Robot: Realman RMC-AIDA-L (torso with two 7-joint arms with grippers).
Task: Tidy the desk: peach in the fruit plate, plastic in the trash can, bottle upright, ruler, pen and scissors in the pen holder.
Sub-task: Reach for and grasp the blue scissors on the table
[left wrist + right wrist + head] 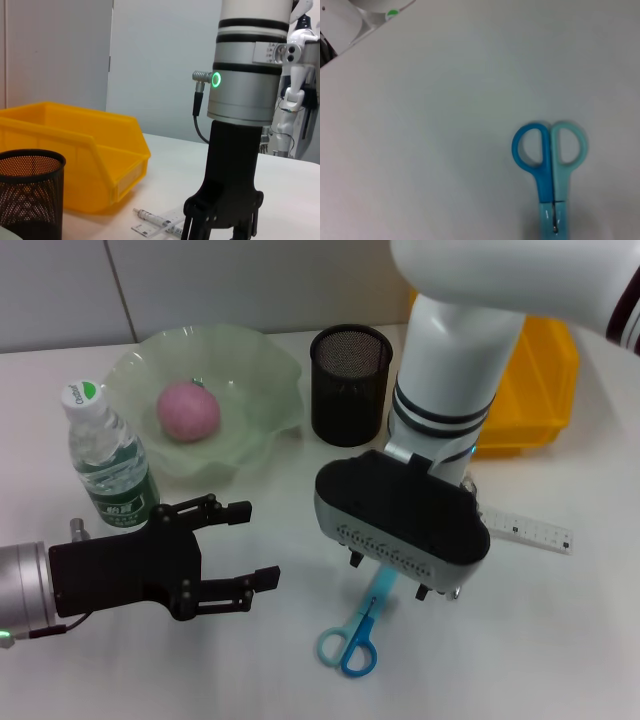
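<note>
Right claw [400, 585] low over scissors [352, 638] on surface [500, 660], fingers open, left claw [245, 545] spread wide, empty, beside upright bottle [108, 460], peach [187, 410] in plate [262, 430].

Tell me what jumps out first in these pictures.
The right arm's gripper hangs low over the blue scissors lying flat on the table. Behind, a pink peach sits in the green plate, with the bottle upright beside it and the left gripper open nearby.

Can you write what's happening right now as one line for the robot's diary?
right end effector: above scissors on desk | left end effector: open, beside upright bottle | peach: in fruit plate | pen holder: no scissors inside
</note>
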